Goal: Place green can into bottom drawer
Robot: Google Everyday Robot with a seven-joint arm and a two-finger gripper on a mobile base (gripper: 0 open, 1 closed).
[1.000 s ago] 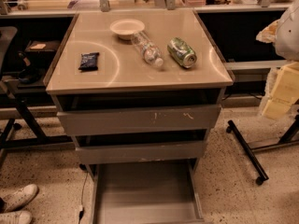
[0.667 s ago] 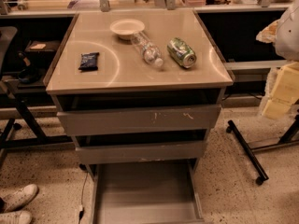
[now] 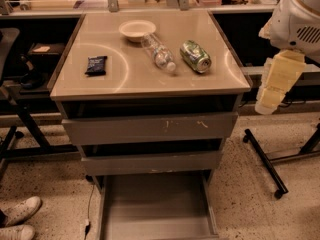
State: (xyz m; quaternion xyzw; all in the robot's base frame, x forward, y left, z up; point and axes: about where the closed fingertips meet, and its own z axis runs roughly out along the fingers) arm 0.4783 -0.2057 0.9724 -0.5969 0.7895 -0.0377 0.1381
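Note:
The green can [image 3: 196, 56] lies on its side on the right part of the beige cabinet top [image 3: 130, 84], next to a clear plastic bottle [image 3: 158, 53]. The bottom drawer [image 3: 155, 211] is pulled out at floor level, its grey floor bare. My gripper [image 3: 266, 104] hangs on the white arm to the right of the cabinet, beyond its right edge and higher than the top. It is apart from the can and holds nothing that I can see.
A white bowl [image 3: 137, 30] sits at the back of the top and a dark packet [image 3: 96, 65] at its left. The two upper drawers [image 3: 150, 128] are partly open. A black stand's legs [image 3: 265, 166] stand on the floor at right. White shoes [image 3: 17, 219] are at bottom left.
My arm and gripper have moved a little left, closer to the cabinet's right edge. The can, bottle, bowl and drawers have not moved.

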